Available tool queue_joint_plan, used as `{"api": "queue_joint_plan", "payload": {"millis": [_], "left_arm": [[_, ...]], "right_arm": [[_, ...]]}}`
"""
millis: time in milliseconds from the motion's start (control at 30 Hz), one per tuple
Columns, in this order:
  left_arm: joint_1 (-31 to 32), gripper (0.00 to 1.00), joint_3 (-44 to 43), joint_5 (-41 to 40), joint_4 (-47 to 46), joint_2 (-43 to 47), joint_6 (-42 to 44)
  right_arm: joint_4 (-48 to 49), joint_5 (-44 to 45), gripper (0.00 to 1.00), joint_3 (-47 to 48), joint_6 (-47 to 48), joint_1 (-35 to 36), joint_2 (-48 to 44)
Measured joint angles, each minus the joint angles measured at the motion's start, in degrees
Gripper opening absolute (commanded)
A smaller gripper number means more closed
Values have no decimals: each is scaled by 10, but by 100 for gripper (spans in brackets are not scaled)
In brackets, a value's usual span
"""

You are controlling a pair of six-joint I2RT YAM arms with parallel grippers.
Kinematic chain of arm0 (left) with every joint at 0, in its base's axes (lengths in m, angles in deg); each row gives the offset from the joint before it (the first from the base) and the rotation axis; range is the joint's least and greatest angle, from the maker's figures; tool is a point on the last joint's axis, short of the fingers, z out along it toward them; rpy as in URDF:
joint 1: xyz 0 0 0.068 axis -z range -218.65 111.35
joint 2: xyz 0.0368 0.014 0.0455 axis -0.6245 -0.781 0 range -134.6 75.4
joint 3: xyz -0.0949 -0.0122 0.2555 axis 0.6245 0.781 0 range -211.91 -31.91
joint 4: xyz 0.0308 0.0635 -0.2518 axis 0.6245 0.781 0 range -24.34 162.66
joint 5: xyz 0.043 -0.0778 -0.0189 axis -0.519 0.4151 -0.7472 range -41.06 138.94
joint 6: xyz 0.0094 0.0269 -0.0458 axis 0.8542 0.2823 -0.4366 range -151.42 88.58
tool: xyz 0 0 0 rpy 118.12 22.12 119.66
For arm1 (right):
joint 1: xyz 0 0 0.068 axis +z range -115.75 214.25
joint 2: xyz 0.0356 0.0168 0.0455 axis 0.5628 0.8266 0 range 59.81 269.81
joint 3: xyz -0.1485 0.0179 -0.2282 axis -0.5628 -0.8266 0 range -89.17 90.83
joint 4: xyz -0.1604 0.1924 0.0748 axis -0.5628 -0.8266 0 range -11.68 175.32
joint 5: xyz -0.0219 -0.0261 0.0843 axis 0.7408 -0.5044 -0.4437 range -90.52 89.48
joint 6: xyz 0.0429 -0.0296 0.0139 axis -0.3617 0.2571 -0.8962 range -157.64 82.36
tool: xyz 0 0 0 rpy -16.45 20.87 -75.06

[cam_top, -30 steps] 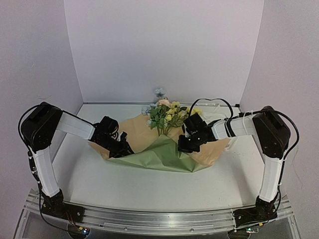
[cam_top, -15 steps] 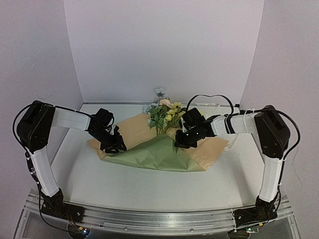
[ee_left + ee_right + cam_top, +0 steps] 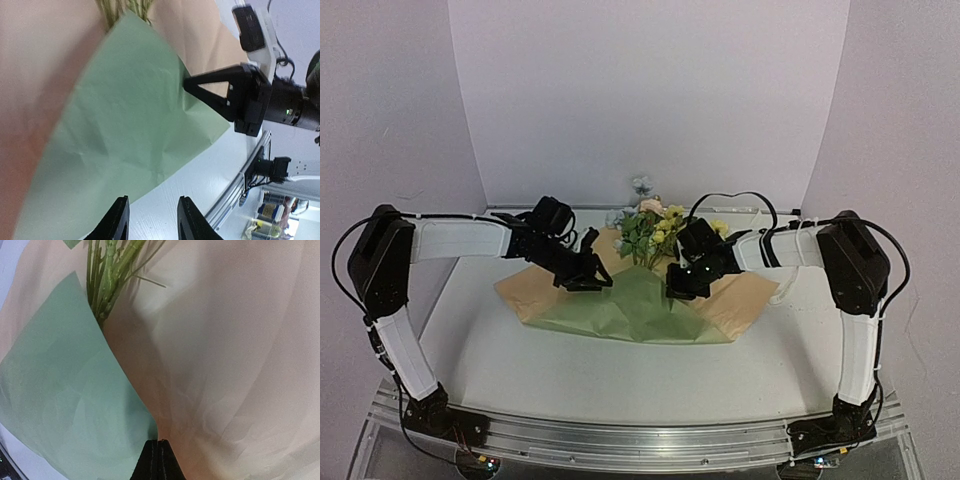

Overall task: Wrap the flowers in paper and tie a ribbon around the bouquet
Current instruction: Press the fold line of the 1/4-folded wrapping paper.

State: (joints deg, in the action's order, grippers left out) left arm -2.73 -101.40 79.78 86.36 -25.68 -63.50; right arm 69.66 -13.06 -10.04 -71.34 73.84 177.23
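- Spread over the middle of the white table [image 3: 620, 385]: large thin creased paper sheet [image 3: 640, 312], olive-green on one face, tan on the other.
- Green part folded up into a broad triangle, point toward the back, tan wings left and right of it.
- At the back centre, lying on the sheet: small bunch of flowers [image 3: 655, 225], pale yellow with one pinkish and several grey-blue blooms, heads toward the rear wall.
- Thin green stems [image 3: 102, 280] tucked under the tip of the green fold.
- Left claw [image 3: 588, 272] low over the left slope of the green fold; in the left wrist view [image 3: 151, 200] fingers spread, nothing between them, green edge and bare table beneath.
- Right claw [image 3: 678, 288] at the right slope of the fold, just beside the stems.
- In the right wrist view [image 3: 160, 442] fingers pressed together, tips at the seam where green meets tan.
- Cannot tell whether any paper caught between them.
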Motion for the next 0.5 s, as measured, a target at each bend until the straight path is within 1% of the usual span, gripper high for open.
{"api": "queue_joint_plan", "payload": {"millis": [100,200,333,500], "left_arm": [[18,20,23,21,-36,-31,-16],[17,17,46,25,-46,-63,-28],[13,14,63,21,-47,-91,-37],[12,13,71,15,-49,-95,-42]], "right_arm": [[-2,6,0,0,-3,0,0],[-4,11,0,0,-3,0,0],[-9,14,2,0,-2,3,0],[-18,25,1,3,-1,11,0]]}}
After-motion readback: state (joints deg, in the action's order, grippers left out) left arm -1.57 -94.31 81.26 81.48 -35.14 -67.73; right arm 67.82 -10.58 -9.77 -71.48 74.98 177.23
